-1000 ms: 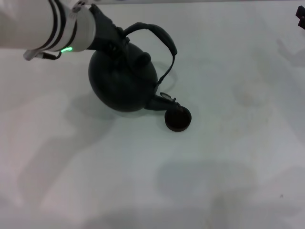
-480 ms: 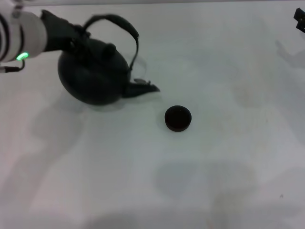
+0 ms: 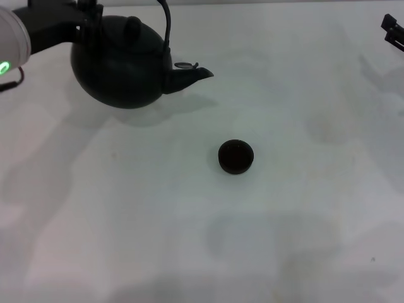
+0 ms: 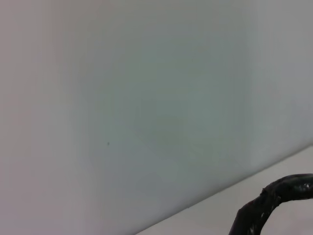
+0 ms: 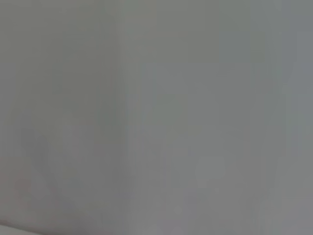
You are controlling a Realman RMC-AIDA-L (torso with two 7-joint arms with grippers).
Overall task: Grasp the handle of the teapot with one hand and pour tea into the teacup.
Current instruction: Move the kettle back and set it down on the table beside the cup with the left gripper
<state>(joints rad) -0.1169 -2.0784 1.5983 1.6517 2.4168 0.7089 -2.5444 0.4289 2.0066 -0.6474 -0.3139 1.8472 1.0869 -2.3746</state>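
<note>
- We read this as a lab or test bench w/ a staged setup, not a home or kitchen.
- We see a plain white table (image 3: 265, 240) filling the whole head view, w/ faint stains and soft shadows, no cloth or decor.
- Only props: a black teapot (image 3: 120, 66) held above it and a small dark teacup (image 3: 236, 156) on it, well apart.
- A white robot arm (image 3: 12, 41) w/ a green status light enters at far left.
- Both wrist views give us pale surface, plus part of the teapot handle in the left one, so no more clues re: the room.
</note>
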